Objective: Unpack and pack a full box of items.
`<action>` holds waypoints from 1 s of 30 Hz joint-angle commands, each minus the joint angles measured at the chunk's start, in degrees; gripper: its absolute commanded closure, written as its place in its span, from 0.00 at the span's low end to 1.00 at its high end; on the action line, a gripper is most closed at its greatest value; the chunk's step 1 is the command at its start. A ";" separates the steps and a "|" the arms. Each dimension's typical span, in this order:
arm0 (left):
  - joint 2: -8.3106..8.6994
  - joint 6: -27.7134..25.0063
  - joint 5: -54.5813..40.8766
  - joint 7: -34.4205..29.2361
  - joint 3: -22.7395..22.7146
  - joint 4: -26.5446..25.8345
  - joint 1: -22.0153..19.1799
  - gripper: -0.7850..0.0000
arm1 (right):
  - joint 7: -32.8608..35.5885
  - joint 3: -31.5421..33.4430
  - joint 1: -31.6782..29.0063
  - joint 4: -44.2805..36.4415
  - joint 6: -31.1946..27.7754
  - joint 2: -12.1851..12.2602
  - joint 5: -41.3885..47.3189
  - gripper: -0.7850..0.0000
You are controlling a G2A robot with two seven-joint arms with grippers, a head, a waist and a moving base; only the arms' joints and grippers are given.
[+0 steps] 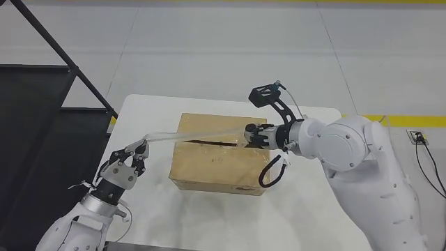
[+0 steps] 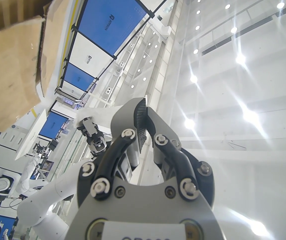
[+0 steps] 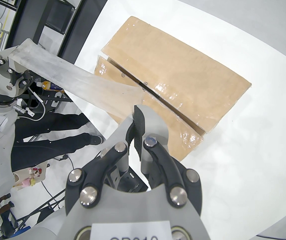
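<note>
Tan cardboard box (image 1: pixel 219 160), clear tape strip (image 1: pixel 188 136), white table (image 1: pixel 310 216)

Left arm (image 1: pixel 77 223), right arm (image 1: pixel 327 143) outstretched — jaws closed.

Boxes: one brown cardboard box (image 1: pixel 219 160), rectangular.
Top flaps on that box: two.
Tape: one clear plastic tape strip (image 1: pixel 188 137), long and narrow.
Tables: one white table (image 1: pixel 296 216).
Hands: two, the left hand (image 1: pixel 141 148) and the right hand (image 1: pixel 248 137), both dark-fingered.
</note>
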 commanded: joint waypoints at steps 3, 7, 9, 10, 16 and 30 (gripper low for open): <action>0.00 0.00 0.00 0.00 0.00 0.00 0.00 1.00 | 0.00 0.00 0.00 0.00 0.00 0.00 0.00 1.00; 0.00 -0.02 0.07 0.13 0.03 0.02 0.04 1.00 | -1.29 -0.61 -1.03 1.44 -0.89 0.05 0.73 1.00; 0.05 0.88 0.14 0.94 0.36 -0.38 0.00 1.00 | -0.37 -0.99 -0.34 2.61 -0.87 0.05 1.40 1.00; 0.06 1.91 -0.77 1.50 0.43 -0.38 -0.09 1.00 | 0.37 -1.21 0.10 3.26 -0.77 0.07 1.54 1.00; 0.33 11.11 -5.61 8.77 -0.56 -1.86 -1.05 1.00 | 6.71 -3.38 3.71 6.68 -0.95 0.01 3.57 1.00; 0.91 26.67 -23.92 22.24 -3.84 -2.97 -3.81 1.00 | 10.03 -10.35 12.51 16.37 1.55 0.11 10.91 1.00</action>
